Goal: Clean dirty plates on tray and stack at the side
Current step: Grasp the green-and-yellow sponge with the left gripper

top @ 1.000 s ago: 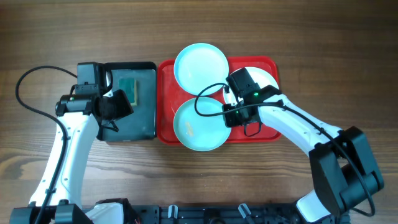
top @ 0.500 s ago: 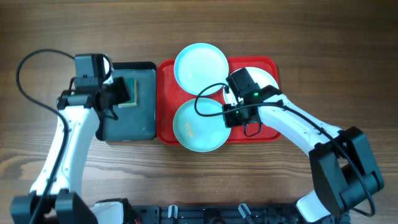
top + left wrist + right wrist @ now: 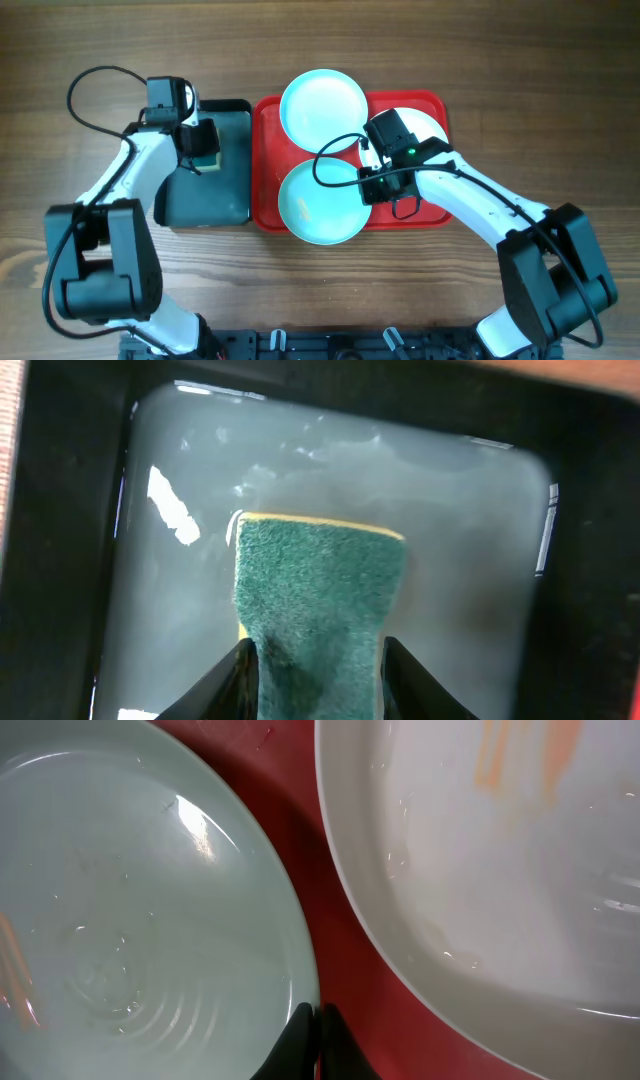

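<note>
All three plates are on the tray point(image 3: 265, 160). The near blue plate point(image 3: 315, 205) fills the tray's front-left part, the far blue plate point(image 3: 323, 108) hangs over its back rim, and the white plate point(image 3: 432, 125) sits in the back-right corner, mostly hidden under my right arm. The near blue one has a small orange smear, and the white one shows orange streaks up close, so nothing looks clean to me yet.

My right end effector point(image 3: 367, 186) is at the middle of the tray, fingers pressed together on the near blue plate's right rim. As far as I can tell I'm pinching it to steady it.

My left end effector point(image 3: 318, 670) is off the tray's left side, over the black tray point(image 3: 215, 195) on the table point(image 3: 100, 40). Its fingers are on both sides of the sponge point(image 3: 315, 590), but that one's not gripped yet.

What matters for the next move: the plate lies to the right of the sponge and toward the front, just across the tray's left rim. The left arm is the one nearer the plate's free side. The sponge's long axis runs out past my fingertips, so I reckon I should carry it over the rim and come down flat on the smear.
</note>
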